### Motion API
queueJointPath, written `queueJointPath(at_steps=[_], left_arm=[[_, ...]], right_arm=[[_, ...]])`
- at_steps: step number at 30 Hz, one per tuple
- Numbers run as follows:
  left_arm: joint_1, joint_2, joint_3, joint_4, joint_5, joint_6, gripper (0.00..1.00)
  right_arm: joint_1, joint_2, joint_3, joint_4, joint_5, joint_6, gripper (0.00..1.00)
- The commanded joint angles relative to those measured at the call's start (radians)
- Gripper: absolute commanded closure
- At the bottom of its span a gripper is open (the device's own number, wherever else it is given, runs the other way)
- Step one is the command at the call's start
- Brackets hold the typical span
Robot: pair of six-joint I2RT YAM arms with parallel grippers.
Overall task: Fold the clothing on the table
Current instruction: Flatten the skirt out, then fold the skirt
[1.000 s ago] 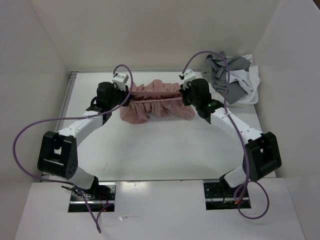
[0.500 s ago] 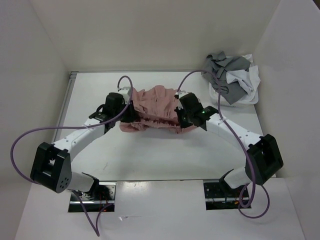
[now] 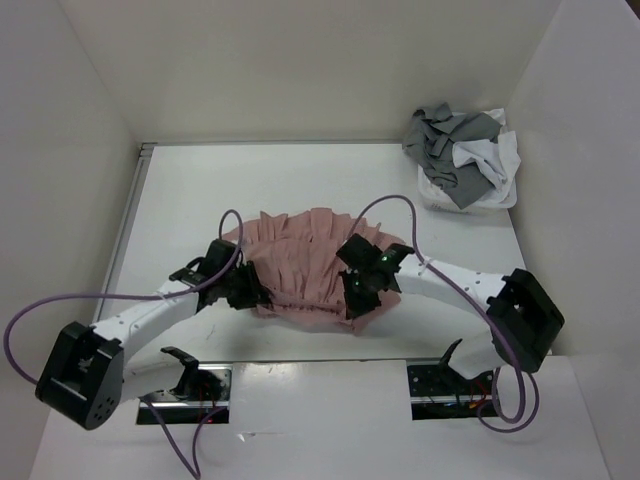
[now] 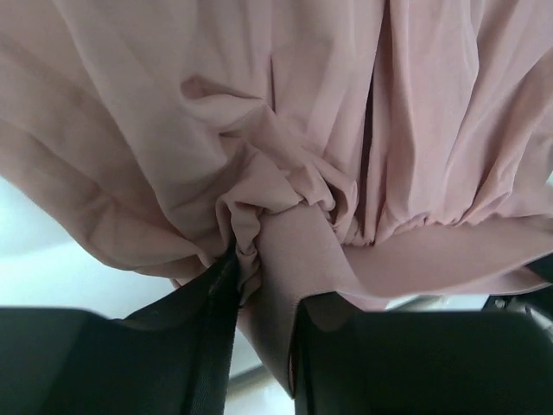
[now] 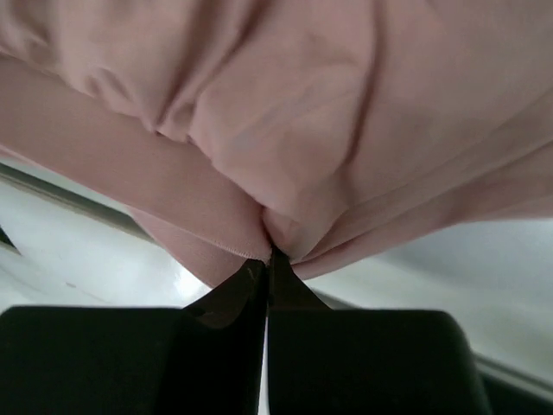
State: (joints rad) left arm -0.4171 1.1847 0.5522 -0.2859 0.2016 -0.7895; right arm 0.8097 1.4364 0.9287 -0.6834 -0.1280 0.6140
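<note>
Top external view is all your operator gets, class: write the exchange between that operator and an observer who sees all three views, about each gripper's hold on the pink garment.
Operator: From above, the arms hide the fingertips at the clothing. Right side first?
Observer: The right gripper has its jaws shut together, an edge of the fabric pinched at their tips.
Operator: And the left?
Observer: The left gripper has its jaws apart, the gathered band bunched between them; whether they pinch it, I cannot tell.
</note>
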Motion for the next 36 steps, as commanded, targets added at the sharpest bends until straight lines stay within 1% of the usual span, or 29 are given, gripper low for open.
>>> queueJointPath(at_steps=[1, 2, 3, 4, 5, 6, 7, 8, 9, 11, 12, 14, 16, 17, 20, 22, 24, 26, 27, 28, 29, 30, 31, 32, 33, 35, 36], left_arm=[[-0.002, -0.08, -0.034, -0.062, 0.024, -0.092, 0.63], [-0.002, -0.108, -0.034, -0.062, 0.024, -0.093, 0.5], [-0.002, -0.118, -0.061, -0.074, 0.035, -0.102, 0.45], [-0.002, -0.129, -0.061, -0.075, 0.035, -0.112, 0.45], [-0.002, -0.154, -0.076, -0.075, 0.053, -0.113, 0.38], [-0.002, -0.168, -0.077, -0.084, 0.053, -0.113, 0.2], [-0.002, -0.195, -0.09, -0.096, 0.067, -0.123, 0.14], [-0.002, -0.209, -0.09, -0.105, 0.077, -0.123, 0.1], [-0.002, -0.224, -0.09, -0.136, 0.078, -0.123, 0.0], [-0.002, -0.281, -0.09, -0.162, 0.097, -0.146, 0.0], [-0.002, -0.305, -0.077, -0.191, 0.098, -0.158, 0.0], [-0.011, -0.393, -0.051, -0.219, 0.098, -0.192, 0.0], [-0.011, -0.454, 0.018, -0.257, 0.05, -0.201, 0.0], [-0.011, -0.454, 0.044, -0.257, 0.036, -0.201, 0.0], [-0.011, -0.418, 0.129, -0.245, 0.018, -0.182, 0.0], [-0.011, -0.347, 0.156, -0.213, 0.009, -0.153, 0.0], [-0.011, -0.269, 0.187, -0.155, -0.025, -0.119, 0.0], [-0.011, -0.202, 0.225, -0.084, -0.057, -0.094, 0.0], [-0.011, -0.122, 0.239, -0.055, -0.071, -0.071, 0.0], [-0.011, -0.082, 0.248, -0.021, -0.082, -0.071, 0.0], [-0.011, 0.006, 0.258, 0.038, -0.108, -0.071, 0.0], [-0.011, 0.054, 0.271, 0.068, -0.108, -0.071, 0.0], [0.001, 0.105, 0.285, 0.089, -0.108, -0.071, 0.0], [0.001, 0.2, 0.305, 0.103, -0.108, -0.071, 0.0], [0.001, 0.24, 0.334, 0.103, -0.108, -0.071, 0.04], [-0.011, 0.32, 0.345, 0.103, -0.137, -0.071, 0.08], [-0.011, 0.335, 0.345, 0.103, -0.175, -0.071, 0.12]], right_arm=[[0.063, -0.047, -0.065, -0.059, -0.084, 0.154, 1.0], [0.063, -0.065, -0.097, -0.047, -0.113, 0.17, 1.0], [0.078, -0.065, -0.111, -0.035, -0.122, 0.199, 0.97], [0.091, -0.079, -0.125, -0.034, -0.122, 0.213, 0.95], [0.091, -0.079, -0.148, -0.024, -0.131, 0.226, 0.84], [0.106, -0.09, -0.148, -0.024, -0.131, 0.246, 0.75], [0.115, -0.09, -0.159, -0.024, -0.131, 0.259, 0.63], [0.134, -0.105, -0.159, -0.039, -0.131, 0.259, 0.6], [0.146, -0.128, -0.159, -0.056, -0.142, 0.274, 0.55], [0.169, -0.168, -0.139, -0.089, -0.142, 0.312, 0.47], [0.169, -0.194, -0.127, -0.1, -0.133, 0.328, 0.36], [0.169, -0.284, -0.067, -0.111, -0.116, 0.365, 0.35], [0.169, -0.339, 0.008, -0.136, -0.061, 0.375, 0.33], [0.158, -0.34, 0.03, -0.136, -0.046, 0.375, 0.32], [0.106, -0.328, 0.059, -0.084, -0.013, 0.366, 0.32], [0.051, -0.301, 0.059, -0.01, -0.013, 0.33, 0.32], [-0.002, -0.251, 0.082, 0.033, 0.008, 0.29, 0.35], [-0.041, -0.194, 0.102, 0.082, 0.045, 0.245, 0.47], [-0.081, -0.176, 0.116, 0.096, 0.062, 0.236, 0.57], [-0.102, -0.159, 0.116, 0.132, 0.085, 0.224, 0.76], [-0.124, -0.125, 0.116, 0.148, 0.1, 0.214, 0.84], [-0.165, -0.107, 0.116, 0.159, 0.1, 0.205, 0.89], [-0.184, -0.088, 0.104, 0.189, 0.1, 0.195, 0.93], [-0.197, -0.056, 0.092, 0.2, 0.1, 0.194, 0.95], [-0.207, -0.042, 0.091, 0.209, 0.1, 0.184, 0.96], [-0.218, 0.001, 0.082, 0.209, 0.113, 0.184, 0.97], [-0.218, 0.012, 0.082, 0.222, 0.113, 0.184, 0.97]])
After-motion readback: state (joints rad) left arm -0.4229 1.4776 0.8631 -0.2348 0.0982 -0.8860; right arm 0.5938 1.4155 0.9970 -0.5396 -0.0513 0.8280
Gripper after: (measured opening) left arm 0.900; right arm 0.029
